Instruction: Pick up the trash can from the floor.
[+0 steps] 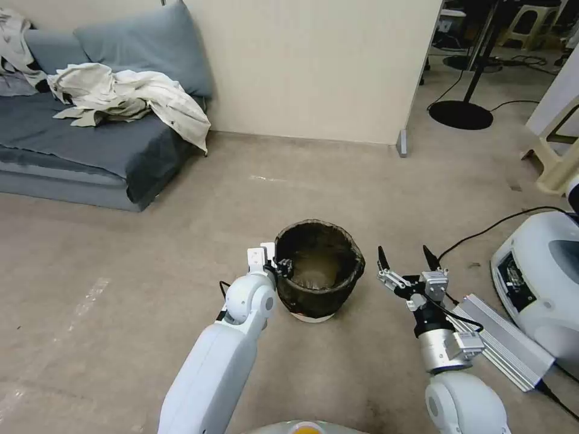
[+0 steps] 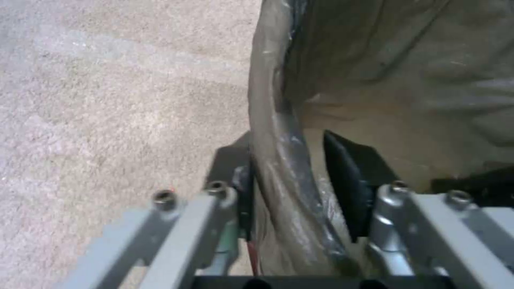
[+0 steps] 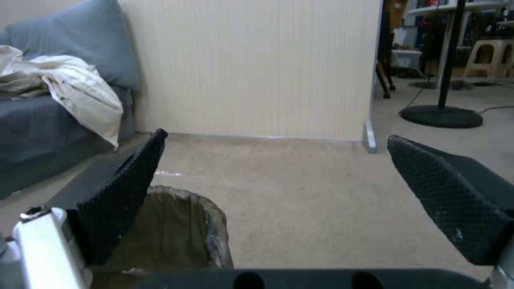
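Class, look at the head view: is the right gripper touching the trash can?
No. The right gripper hangs open beside the trash can, with bare floor showing between its fingers and the bag-lined rim.

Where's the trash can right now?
In the head view the trash can stands on the floor centre-front, between the arms, the left tool straddling its rim, the right tool open beside it.

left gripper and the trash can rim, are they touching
Touching. In the left wrist view the left gripper has its jaws astride the bagged rim of the trash can, the outer one pressed against it; a slight gap shows at the inner one.
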Tool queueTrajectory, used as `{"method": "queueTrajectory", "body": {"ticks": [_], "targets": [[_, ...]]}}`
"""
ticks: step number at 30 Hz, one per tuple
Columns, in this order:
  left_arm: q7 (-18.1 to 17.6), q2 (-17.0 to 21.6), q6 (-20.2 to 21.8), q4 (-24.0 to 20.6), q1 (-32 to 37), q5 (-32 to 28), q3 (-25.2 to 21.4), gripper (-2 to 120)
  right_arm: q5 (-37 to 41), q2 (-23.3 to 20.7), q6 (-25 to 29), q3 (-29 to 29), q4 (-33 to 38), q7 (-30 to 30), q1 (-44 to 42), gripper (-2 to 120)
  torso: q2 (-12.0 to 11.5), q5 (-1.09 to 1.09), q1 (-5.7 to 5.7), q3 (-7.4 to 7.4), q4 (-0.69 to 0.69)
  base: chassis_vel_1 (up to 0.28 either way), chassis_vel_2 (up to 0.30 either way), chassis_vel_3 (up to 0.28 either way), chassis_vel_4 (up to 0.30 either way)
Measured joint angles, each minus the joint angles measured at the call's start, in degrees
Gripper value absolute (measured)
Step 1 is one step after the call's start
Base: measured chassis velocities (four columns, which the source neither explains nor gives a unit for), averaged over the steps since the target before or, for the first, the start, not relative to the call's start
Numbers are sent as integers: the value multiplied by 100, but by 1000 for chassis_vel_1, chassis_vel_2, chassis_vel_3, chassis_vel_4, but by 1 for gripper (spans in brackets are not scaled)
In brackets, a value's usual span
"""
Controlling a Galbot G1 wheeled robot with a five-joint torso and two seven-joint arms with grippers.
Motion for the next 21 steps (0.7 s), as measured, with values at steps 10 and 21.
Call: {"method": "queueTrajectory", "body": {"ticks": [10,21], "targets": [[-21,-69,1,35,39,58,-12,2,-6,1,37,1,-5,0,-33,100,0,0,0,0,0,0,0,0,0],[-21,-61,-71,-42,131,69,-120,2,-17,2,64,0,8,1,-67,100,0,-2,0,0,-1,0,0,0,0]]}}
